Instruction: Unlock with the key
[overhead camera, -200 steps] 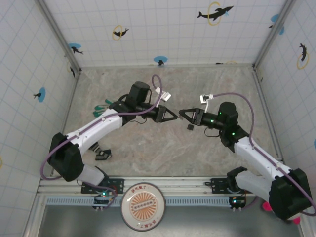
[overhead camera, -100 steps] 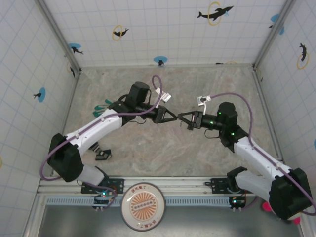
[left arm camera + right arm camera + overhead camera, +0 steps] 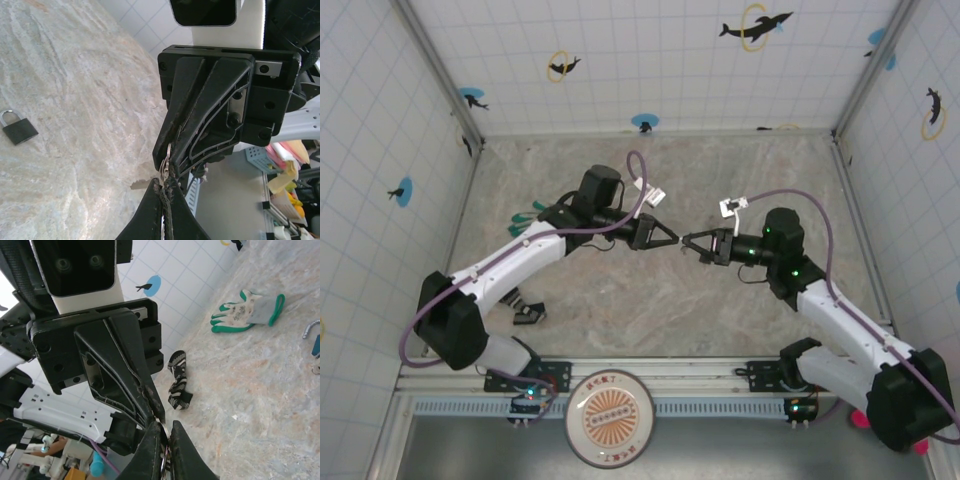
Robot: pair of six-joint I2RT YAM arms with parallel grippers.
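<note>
My two grippers meet tip to tip above the middle of the stone table. The left gripper (image 3: 673, 241) is shut, and a small silver key with its ring (image 3: 165, 167) sticks out of its tips (image 3: 165, 183). The right gripper (image 3: 685, 243) faces it from the right. Its jaws (image 3: 164, 428) are shut on the ring end of that same key (image 3: 164, 439). A dark padlock (image 3: 19, 129) with a silver shackle lies flat on the table, apart from both grippers.
A green and white glove (image 3: 528, 215) (image 3: 245, 310) lies at the left of the table. A black and white striped strap (image 3: 527, 311) (image 3: 176, 380) lies nearer the left arm's base. Tiled walls enclose the table on three sides.
The right gripper has moved slightly at the left gripper's tips and closed its fingers on the key. The left gripper has stayed shut and barely moved.
</note>
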